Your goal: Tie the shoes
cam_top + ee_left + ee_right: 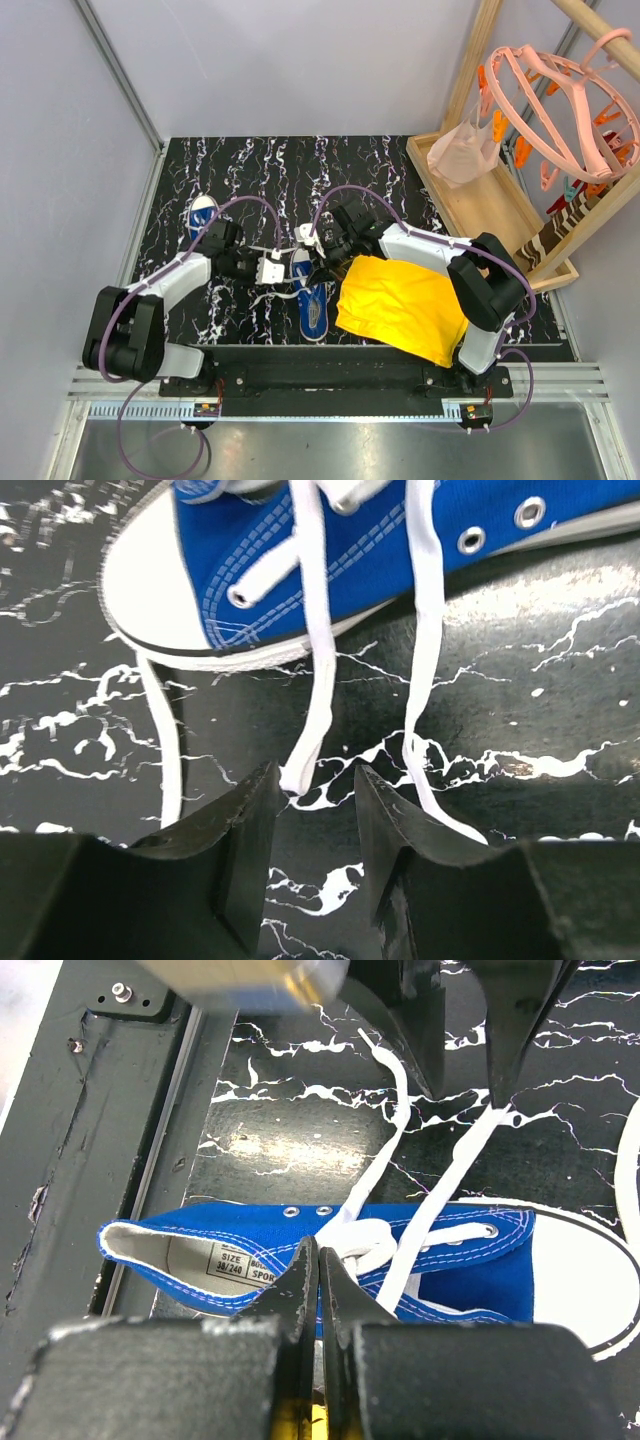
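Left gripper stands half open, a loose lace end lying between its tips, ungripped; the blue shoe sits just beyond. Right gripper is closed tight at that shoe's lace crossing, grip unclear.

Pale grey walls, black white-veined tabletop, wooden rack, pink hangers at right

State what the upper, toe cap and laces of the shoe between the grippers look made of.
Upper: blue woven canvas, matte, with visible stitching and metal eyelets. Toe cap: smooth white rubber, probably. Laces: flat white woven fabric, likely cotton or polyester; they lie limp.
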Controlling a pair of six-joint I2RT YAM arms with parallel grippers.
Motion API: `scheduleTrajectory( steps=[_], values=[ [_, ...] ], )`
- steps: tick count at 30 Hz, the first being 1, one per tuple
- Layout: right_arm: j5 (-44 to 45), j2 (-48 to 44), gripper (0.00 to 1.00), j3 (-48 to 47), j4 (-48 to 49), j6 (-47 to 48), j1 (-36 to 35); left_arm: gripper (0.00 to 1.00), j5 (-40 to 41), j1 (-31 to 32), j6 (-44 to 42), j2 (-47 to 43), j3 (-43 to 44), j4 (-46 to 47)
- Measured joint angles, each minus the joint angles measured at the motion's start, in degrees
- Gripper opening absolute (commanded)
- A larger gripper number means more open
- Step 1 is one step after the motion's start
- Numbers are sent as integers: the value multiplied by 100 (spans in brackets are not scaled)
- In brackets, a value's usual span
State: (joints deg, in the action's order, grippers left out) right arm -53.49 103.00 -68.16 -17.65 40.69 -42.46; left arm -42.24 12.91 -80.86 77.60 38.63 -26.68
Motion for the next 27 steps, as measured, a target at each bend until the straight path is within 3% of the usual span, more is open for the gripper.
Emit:
scheduleTrajectory(
  steps=[14, 19, 27],
  values=[
    [4, 2, 0, 0, 26, -7, -4, 40, 107, 55, -291, 645, 275, 155],
    [7, 0, 0, -2, 26, -9, -4, 28, 155, 61, -376, 876, 393, 153],
    [31, 2, 0, -2, 28, -9, -4, 20, 223, 66, -592, 1078, 586, 85]
  ],
)
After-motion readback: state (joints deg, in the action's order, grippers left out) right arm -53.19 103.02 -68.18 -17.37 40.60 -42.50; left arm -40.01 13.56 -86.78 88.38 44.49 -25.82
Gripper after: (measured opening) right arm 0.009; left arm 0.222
